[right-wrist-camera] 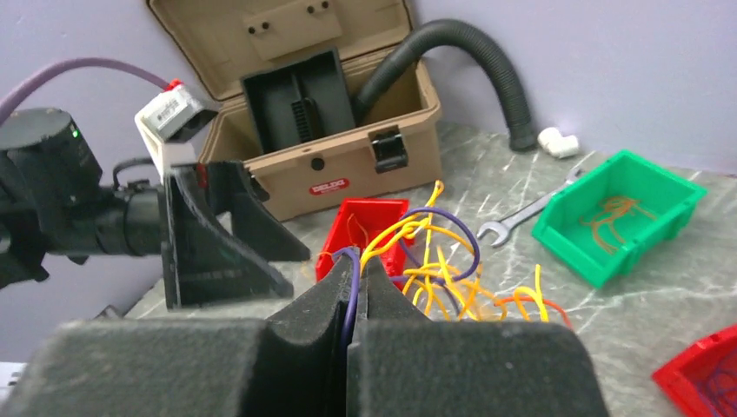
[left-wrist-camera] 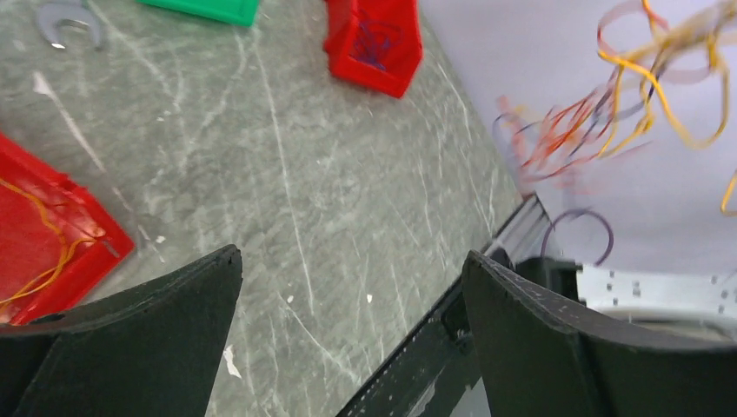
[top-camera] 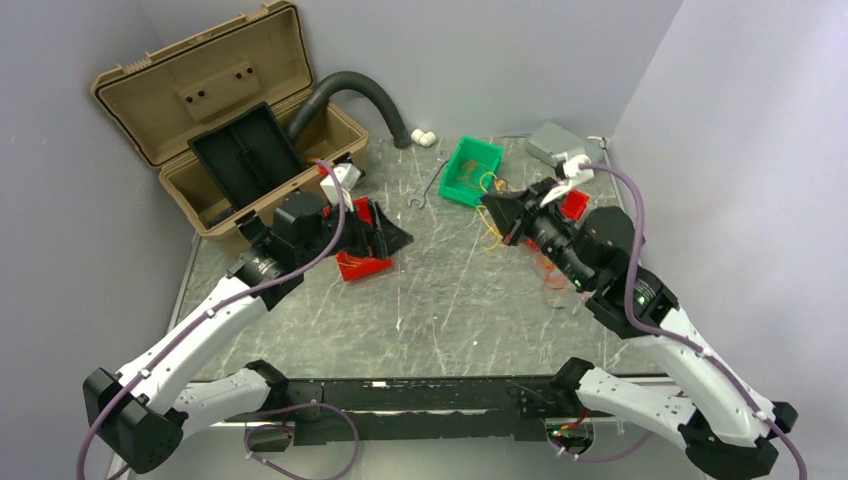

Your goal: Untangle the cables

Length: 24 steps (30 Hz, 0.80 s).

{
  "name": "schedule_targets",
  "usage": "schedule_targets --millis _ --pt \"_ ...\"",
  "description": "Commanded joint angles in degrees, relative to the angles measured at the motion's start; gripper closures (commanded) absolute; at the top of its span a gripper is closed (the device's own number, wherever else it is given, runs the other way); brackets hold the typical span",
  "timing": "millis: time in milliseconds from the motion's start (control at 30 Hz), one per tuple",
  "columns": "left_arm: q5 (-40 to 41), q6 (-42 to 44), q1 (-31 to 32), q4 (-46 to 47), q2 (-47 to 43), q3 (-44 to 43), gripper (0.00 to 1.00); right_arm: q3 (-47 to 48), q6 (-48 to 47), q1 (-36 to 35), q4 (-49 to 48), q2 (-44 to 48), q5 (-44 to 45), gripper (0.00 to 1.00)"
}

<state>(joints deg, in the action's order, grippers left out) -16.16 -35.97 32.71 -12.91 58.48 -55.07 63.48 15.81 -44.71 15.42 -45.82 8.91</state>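
Two black tools are working here. The right tool (right-wrist-camera: 361, 271) is pinching tight on one purple strand of the bunch of thin yellow, orange and purple cables (right-wrist-camera: 439, 274). The rest of the bunch is hanging loose just past its tips, up above the grey tabletop (top-camera: 450, 300) just in front of the green plastic bin. The left tool (left-wrist-camera: 352, 256) is standing wide open with nothing in it. It is over the left half of the tabletop, just beside the big red plastic bin (top-camera: 365, 268).

To do this step well, I think the right tool should be holding its strand firmly while the left tool is reaching over and picking one loose loop, not a whole clump. Then the two should be pulling apart slowly, so the knots are not getting tighter.

The right wrist view is showing the pinch up close, and also some orange cable lying in the green plastic bin (right-wrist-camera: 621, 213). In the top view the pinch is looking too small to make out. The left wrist view is showing the bunch only as a blur. But it is showing an orange cable inside the big red bin and dark ones in the small red plastic bin (left-wrist-camera: 375, 39).
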Motion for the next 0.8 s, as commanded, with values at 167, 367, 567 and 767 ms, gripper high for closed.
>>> schedule_targets --millis 167,367,567,767 --pt "-1.64 9.32 8.32 3.31 1.13 -1.44 0.05 -6.16 21.23 -0.01 2.42 -6.46 -5.74 1.00" --pt "-1.35 10.73 8.58 3.09 0.54 0.94 0.06 -9.19 42.87 0.59 9.60 -9.19 2.11 1.00" --pt "-6.44 10.33 9.19 4.34 2.98 1.65 0.11 -12.65 51.90 0.59 8.98 -10.92 1.92 1.00" --pt "-14.14 6.25 9.95 10.08 5.79 2.75 0.21 -15.11 54.90 0.60 5.26 -11.09 1.58 1.00"
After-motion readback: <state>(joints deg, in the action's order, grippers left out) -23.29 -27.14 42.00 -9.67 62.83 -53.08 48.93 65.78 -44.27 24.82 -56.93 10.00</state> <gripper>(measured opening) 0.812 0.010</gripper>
